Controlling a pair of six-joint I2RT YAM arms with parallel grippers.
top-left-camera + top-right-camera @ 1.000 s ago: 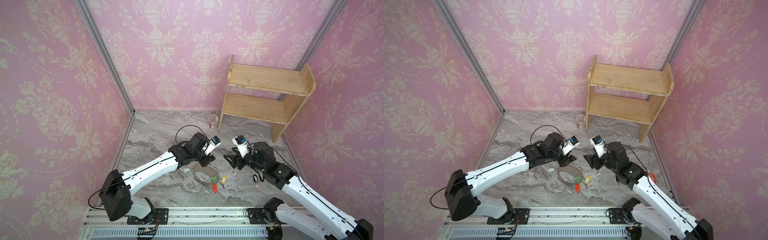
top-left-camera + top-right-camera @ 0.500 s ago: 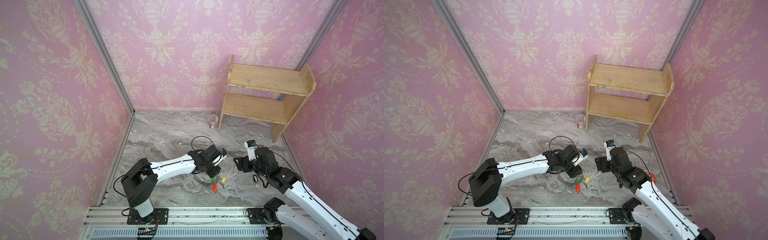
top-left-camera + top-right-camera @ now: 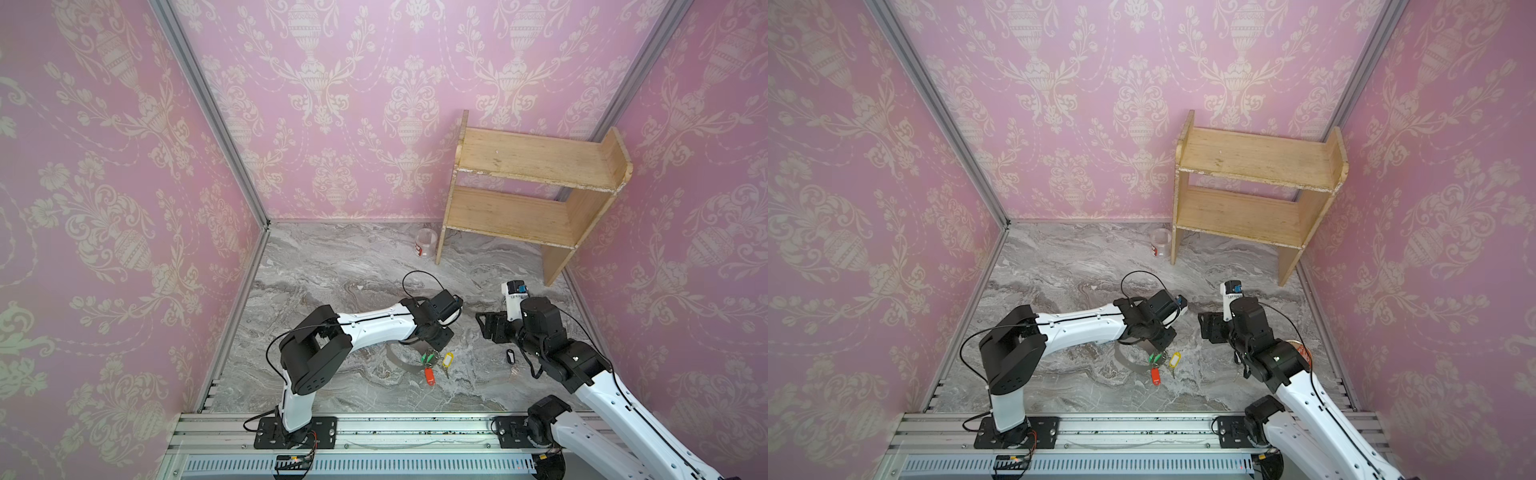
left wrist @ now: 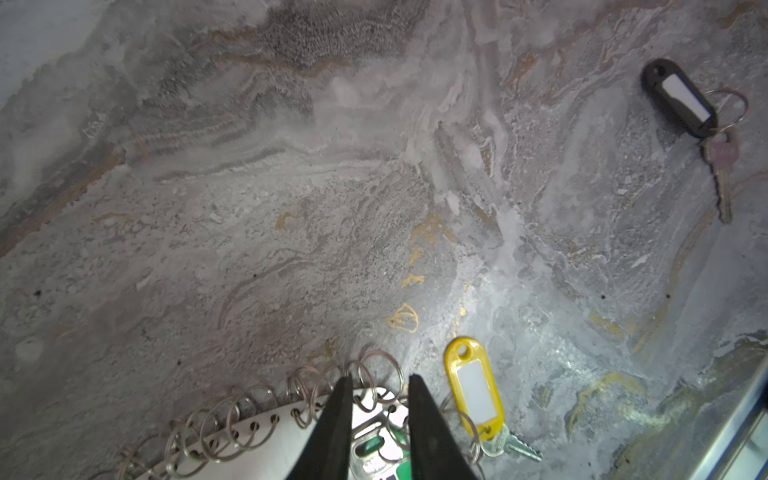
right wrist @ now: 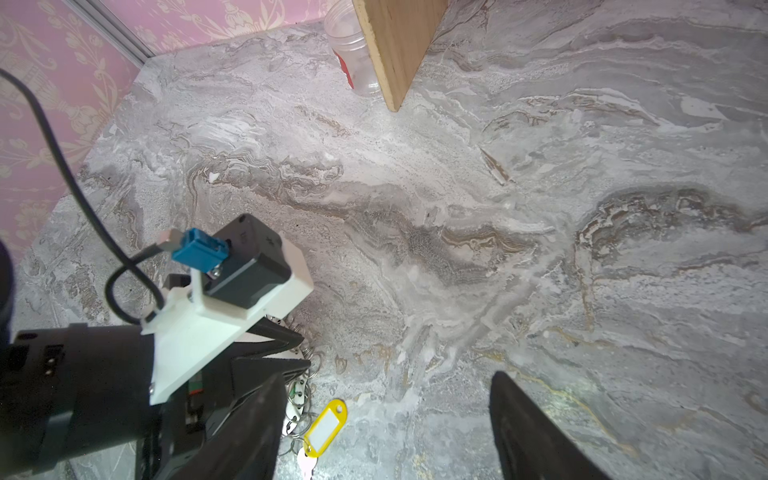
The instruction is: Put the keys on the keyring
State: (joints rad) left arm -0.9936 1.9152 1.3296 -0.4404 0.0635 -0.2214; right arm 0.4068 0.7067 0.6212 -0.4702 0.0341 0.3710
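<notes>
1. Looking through the left wrist view, I see my left gripper (image 4: 380,380) cut off by the frame edge. Its fingers (image 4: 336,419) stand a narrow gap apart astride the pale strap end of the keyring (image 4: 257,440), and I cannot tell whether they pinch it.
2. The green-tagged key (image 4: 398,436) is half hidden between those fingers.
3. My right gripper (image 5: 386,376) hangs above the surface, fingers spread wide, nothing between them. In its wrist view my left arm blocks most of the keyring.
4. The surface (image 3: 332,270) is grey and marble-patterned, walled by pink damask wallpaper (image 3: 104,166). A wooden shelf (image 3: 532,183) stands at the back right, a clear jar (image 3: 426,243) beside its leg.
5. The keys (image 3: 428,358) lie by the strap loop. The yellow-tagged key (image 4: 473,390) is just beside my left fingers; the red tag (image 3: 429,376) shows only in both top views.
6. The black fob (image 4: 679,97) lies well apart with its key, sharp in the left wrist view, a mere dark speck from above.
7. In a top view a round red-edged thing (image 3: 1303,353) peeks from behind my right arm; I cannot make it out.
</notes>
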